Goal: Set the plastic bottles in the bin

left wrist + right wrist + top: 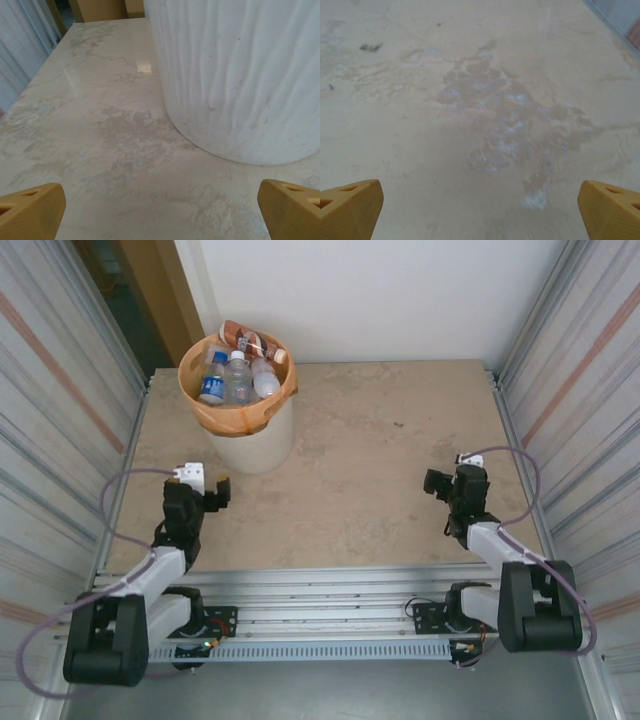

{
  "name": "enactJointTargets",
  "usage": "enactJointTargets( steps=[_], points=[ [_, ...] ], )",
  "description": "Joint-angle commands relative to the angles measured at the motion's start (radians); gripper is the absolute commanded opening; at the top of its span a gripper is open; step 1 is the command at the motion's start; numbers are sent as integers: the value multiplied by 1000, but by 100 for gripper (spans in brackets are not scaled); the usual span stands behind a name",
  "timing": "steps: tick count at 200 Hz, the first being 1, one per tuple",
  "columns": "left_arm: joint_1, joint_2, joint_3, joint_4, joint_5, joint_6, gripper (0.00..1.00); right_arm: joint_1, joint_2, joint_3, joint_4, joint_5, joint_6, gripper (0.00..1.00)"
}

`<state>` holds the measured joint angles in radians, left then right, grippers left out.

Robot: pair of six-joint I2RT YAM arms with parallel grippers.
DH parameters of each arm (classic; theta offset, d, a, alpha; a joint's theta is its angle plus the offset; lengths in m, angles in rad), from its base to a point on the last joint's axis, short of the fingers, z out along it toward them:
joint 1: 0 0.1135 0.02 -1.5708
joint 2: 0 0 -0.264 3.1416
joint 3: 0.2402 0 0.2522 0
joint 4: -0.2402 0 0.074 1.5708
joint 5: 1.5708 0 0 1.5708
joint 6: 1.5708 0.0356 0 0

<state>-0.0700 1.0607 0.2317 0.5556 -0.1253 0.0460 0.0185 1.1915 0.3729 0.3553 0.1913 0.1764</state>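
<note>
Crushed plastic bottles (238, 370) fill the ribbed white bin (255, 445), far left.
The left end effector (212, 488) and right end effector (450, 485) are wide open, empty, over the mottled beige counter (380, 460).

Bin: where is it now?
Top view: the bin stands far-left on the table, bottles inside, just ahead of the left gripper.
</note>
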Motion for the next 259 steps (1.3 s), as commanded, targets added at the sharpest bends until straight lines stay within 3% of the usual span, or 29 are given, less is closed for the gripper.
enactJointTargets(
  steps=[1,80,103,119,154,259],
  points=[
    [26,86,1,202,71,22,99,-14,69,4,210,-65,-48,98],
    [57,463,59,502,215,40,99,-64,281,12,436,-227,-101,98],
    [77,444,143,298,338,61,99,-80,355,4,520,-266,-96,98],
    [117,452,168,257,399,38,99,-99,346,35,446,-294,-83,98],
    [73,453,181,235,256,35,99,-90,347,37,436,-271,-88,98],
    [74,453,187,224,238,26,99,-86,350,39,440,-265,-90,98]
  ],
)
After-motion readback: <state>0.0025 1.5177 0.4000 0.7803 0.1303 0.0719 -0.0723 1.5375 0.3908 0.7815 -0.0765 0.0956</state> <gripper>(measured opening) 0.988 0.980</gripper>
